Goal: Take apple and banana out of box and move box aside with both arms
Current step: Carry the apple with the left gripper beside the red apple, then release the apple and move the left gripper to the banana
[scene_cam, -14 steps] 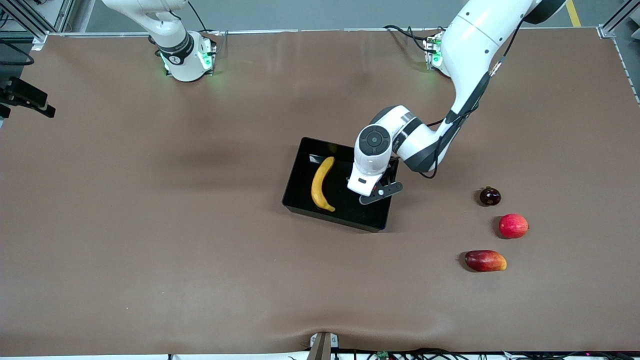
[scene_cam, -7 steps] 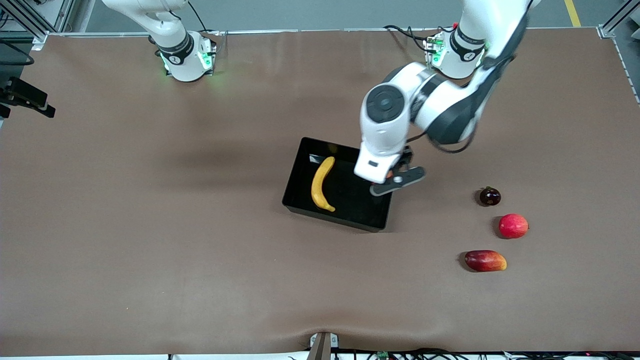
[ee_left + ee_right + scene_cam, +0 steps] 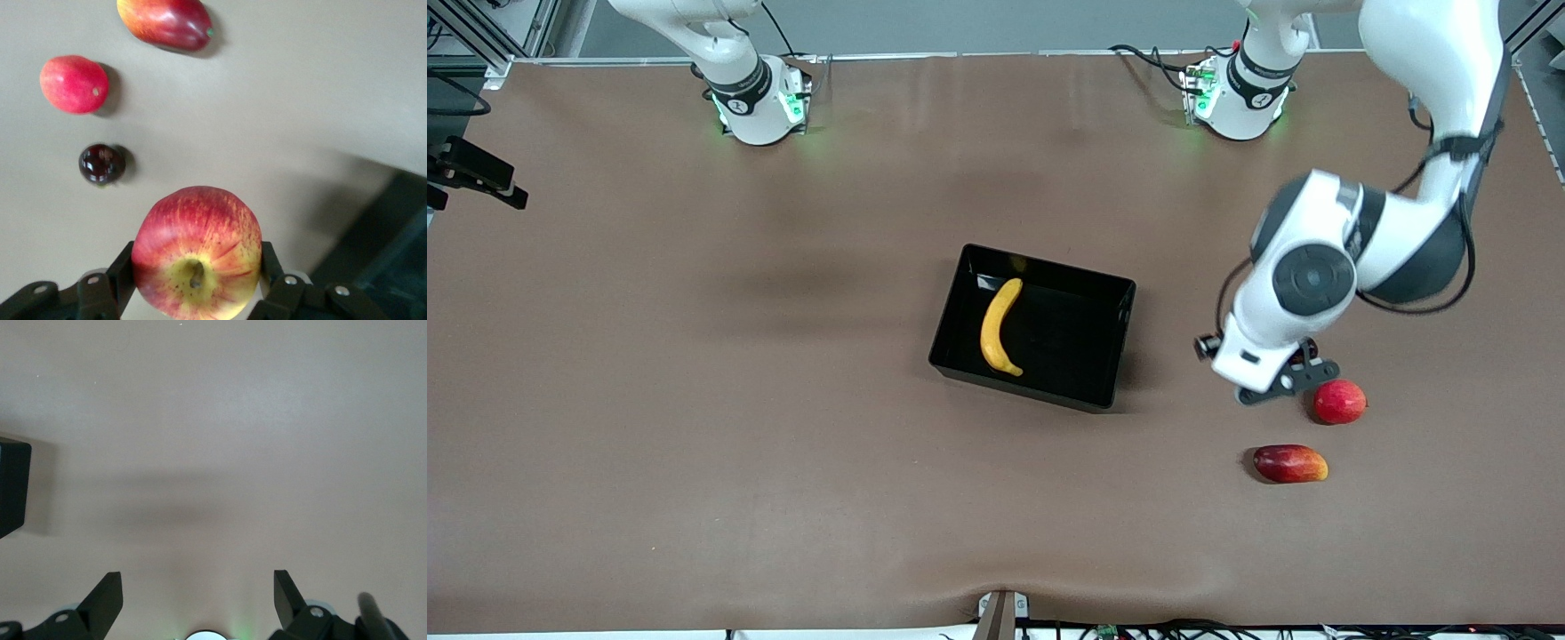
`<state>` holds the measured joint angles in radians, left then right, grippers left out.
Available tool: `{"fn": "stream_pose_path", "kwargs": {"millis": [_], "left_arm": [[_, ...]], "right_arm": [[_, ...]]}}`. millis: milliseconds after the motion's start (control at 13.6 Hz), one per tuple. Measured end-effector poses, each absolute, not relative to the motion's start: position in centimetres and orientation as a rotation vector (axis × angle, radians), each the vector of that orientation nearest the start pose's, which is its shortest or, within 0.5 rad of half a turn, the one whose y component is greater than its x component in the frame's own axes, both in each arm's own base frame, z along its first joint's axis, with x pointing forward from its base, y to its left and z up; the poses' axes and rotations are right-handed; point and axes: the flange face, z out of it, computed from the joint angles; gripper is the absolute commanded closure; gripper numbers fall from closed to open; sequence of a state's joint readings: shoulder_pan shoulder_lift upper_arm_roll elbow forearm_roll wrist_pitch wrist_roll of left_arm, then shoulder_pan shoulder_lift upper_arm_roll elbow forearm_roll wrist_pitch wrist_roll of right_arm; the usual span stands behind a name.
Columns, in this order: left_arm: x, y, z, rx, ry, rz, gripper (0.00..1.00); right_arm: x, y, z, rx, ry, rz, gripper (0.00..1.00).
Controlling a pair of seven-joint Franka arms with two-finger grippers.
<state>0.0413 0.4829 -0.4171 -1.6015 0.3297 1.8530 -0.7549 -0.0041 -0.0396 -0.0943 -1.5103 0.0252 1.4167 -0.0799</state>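
Observation:
The black box (image 3: 949, 331) lies mid-table with the yellow banana (image 3: 999, 327) inside it, along the wall toward the right arm's end. My left gripper (image 3: 1285, 382) hangs over the table beside the loose fruits toward the left arm's end. It is shut on the apple (image 3: 197, 250), red with yellow patches, which the left wrist view shows pinched between both fingers (image 3: 123, 263). The hand hides the apple in the front view. A dark corner of the box (image 3: 393, 253) shows in the left wrist view. My right gripper (image 3: 197, 583) is open and empty over bare table, at the far left edge of the front view.
A plain red round fruit (image 3: 1340, 401) (image 3: 73, 85) and an oblong dark-red fruit with a yellow tip (image 3: 1289, 463) (image 3: 167, 21) lie near the left gripper. A small dark round fruit (image 3: 101, 164) lies under it. A black corner (image 3: 13, 487) shows in the right wrist view.
My left arm has swung from over the box toward the left arm's end of the table and now hangs over the loose fruits. The banana and box have not moved.

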Motion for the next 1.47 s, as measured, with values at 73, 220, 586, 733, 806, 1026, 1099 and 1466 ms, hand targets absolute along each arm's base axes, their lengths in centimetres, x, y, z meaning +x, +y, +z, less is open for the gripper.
{"fn": "stream_pose_path", "kwargs": {"millis": [73, 220, 586, 733, 806, 1026, 1099, 1466], "left_arm": [[63.9, -17.2, 33.0, -2.911, -0.423, 0.142, 1.00], [65.0, -14.5, 28.7, -2.916, -0.448, 0.147, 1.00], [66.2, -9.9, 24.0, -2.936, -0.517, 0.146, 1.00], [66.5, -8.8, 22.9, -2.935, -0.526, 0.139, 1.00], [66.6, -7.9, 22.1, -2.934, -0.537, 0.137, 1.00], [67.0, -5.3, 20.7, -2.931, -0.562, 0.125, 0.13], [67.0, -5.2, 20.6, -2.929, -0.562, 0.125, 0.00], [67.0, -6.7, 21.5, -2.943, -0.535, 0.119, 0.00]], "right_arm": [[52.4, -5.0, 66.1, -3.107, 0.023, 0.079, 0.00], [52.4, -5.0, 66.1, -3.107, 0.022, 0.078, 0.00], [52.4, -5.0, 66.1, -3.108, 0.023, 0.077, 0.00], [52.4, -5.0, 66.1, -3.108, 0.023, 0.076, 0.00], [52.4, -5.0, 66.1, -3.108, 0.023, 0.076, 0.00], [52.4, -5.0, 66.1, -3.108, 0.024, 0.076, 0.00], [52.4, -5.0, 66.1, -3.108, 0.024, 0.076, 0.00], [52.4, -5.0, 66.2, -3.108, 0.024, 0.076, 0.00]]}}
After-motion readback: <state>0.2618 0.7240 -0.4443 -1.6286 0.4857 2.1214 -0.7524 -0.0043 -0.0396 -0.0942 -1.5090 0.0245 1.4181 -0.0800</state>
